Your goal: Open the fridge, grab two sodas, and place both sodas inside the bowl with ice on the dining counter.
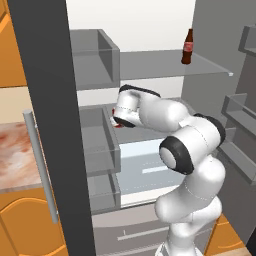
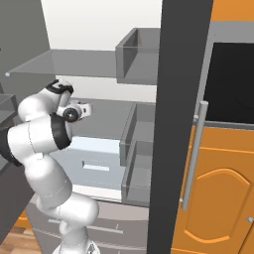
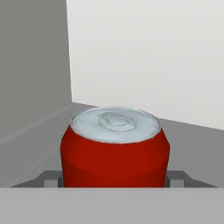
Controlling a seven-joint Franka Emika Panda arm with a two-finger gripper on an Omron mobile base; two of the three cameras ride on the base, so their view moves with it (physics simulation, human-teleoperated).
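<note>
Two-finger gripper (image 3: 113, 180) has a fingertip on each side of the small red cylindrical can (image 3: 114, 151), apparently clamped on it, on a middle shelf inside the open tall grey fridge (image 1: 150, 65). Step: first soda grab. Next: lift, back out. Slim dark-brown bottle (image 1: 188, 46) waits on the upper shelf.

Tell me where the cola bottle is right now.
In the left base view, the cola bottle stands upright on the fridge's upper glass shelf, toward its right end, above the arm.
</note>
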